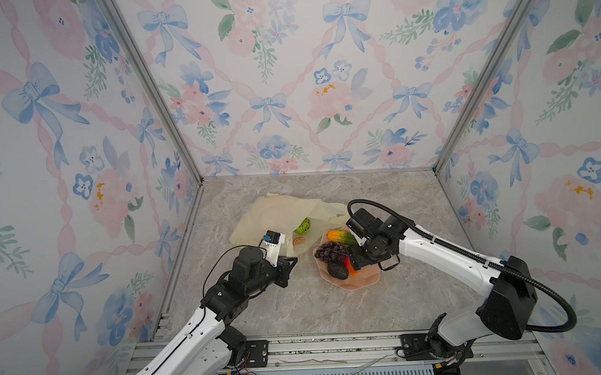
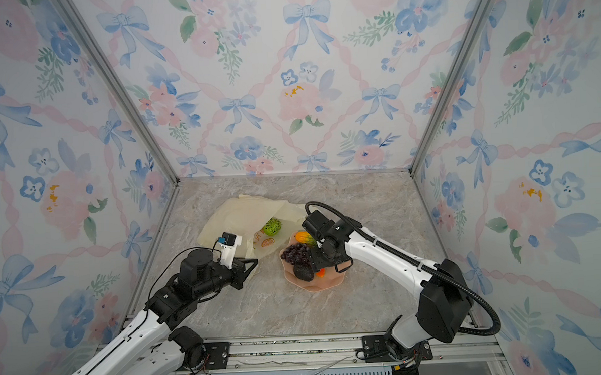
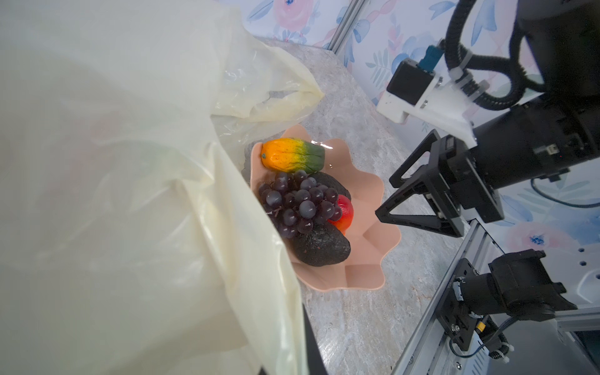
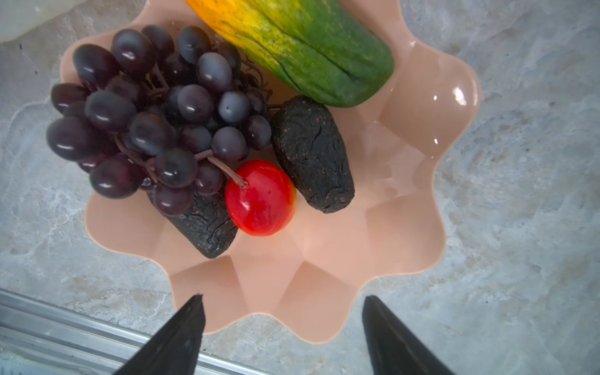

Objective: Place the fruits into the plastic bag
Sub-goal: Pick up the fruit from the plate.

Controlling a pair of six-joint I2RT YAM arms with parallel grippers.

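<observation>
Nearest on the marble bench [image 1: 297,310], a little to the 3 o'clock side of its middle, stands the pink scalloped dish [image 1: 364,279]. The right claw [image 4: 284,296] hangs over the dish's near rim with its jaws wide apart and nothing between them, clear of every fruit.

Five fruits lie in the dish:
- One avocado [image 1: 337,270] lies at about 7 o'clock.
- The grape bunch [image 1: 331,251] is piled at 10 o'clock and partly covers that avocado.
- The red-yellow mango [image 4: 259,198] sits near the middle, touching the grapes' stem.
- A second avocado [image 4: 311,156] lies just beside the red-yellow mango; in both top views the right arm hides it.
- The orange-green mango [image 1: 343,236] lies across the far rim at 12 o'clock.

At 9 o'clock from the dish, the left claw [image 1: 292,262] is fully closed. It appears to pinch the near edge of the plastic bag [image 1: 276,213], whose film rises up across its wrist view.

The bag spreads from there toward 11 o'clock, crumpled on the bench, with an orange-slice print [image 1: 298,241] on the part nearest the dish. The bumpy green ball [image 1: 303,225] sits in the bag's open mouth, partly under the film, at 11 o'clock from the dish.
</observation>
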